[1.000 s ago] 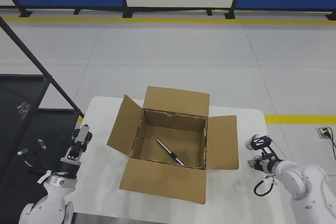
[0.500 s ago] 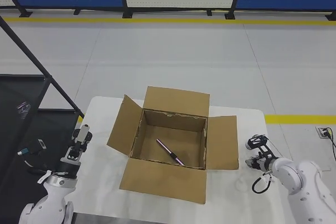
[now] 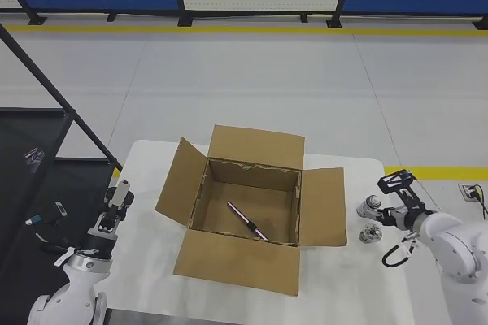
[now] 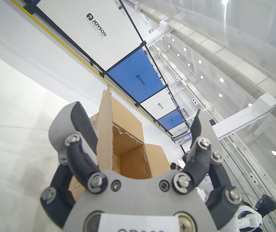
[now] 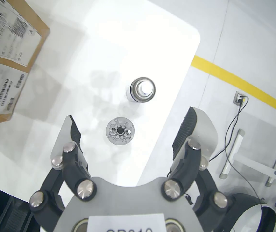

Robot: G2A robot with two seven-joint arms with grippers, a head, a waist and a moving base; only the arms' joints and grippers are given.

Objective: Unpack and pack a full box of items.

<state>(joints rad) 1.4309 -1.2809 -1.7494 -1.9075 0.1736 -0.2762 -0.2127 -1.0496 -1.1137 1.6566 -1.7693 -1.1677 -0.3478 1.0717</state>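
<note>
An open cardboard box (image 3: 244, 215) stands mid-table with all flaps folded out; a thin purple pen (image 3: 246, 219) lies on its floor. Right of the box, a small silver can (image 3: 366, 208) stands upright and a round silver cap-like piece (image 3: 369, 234) lies on the white table (image 3: 333, 276). My right gripper (image 3: 396, 188) hangs open above and just right of them; in the right wrist view the round piece (image 5: 120, 131) lies below the open gripper (image 5: 130, 127), with the can (image 5: 142, 90) beyond. My left gripper (image 3: 118, 199) is open and empty, left of the box (image 4: 128, 141).
A black metal frame (image 3: 32, 162) with dark panels stands off the table's left side. The table's right edge runs close to the can and the round piece. A cable and socket (image 3: 470, 192) lie on the floor at the right.
My right gripper has lifted almost straight up, away from the round piece, which now lies free on the table. The left arm has kept still.
</note>
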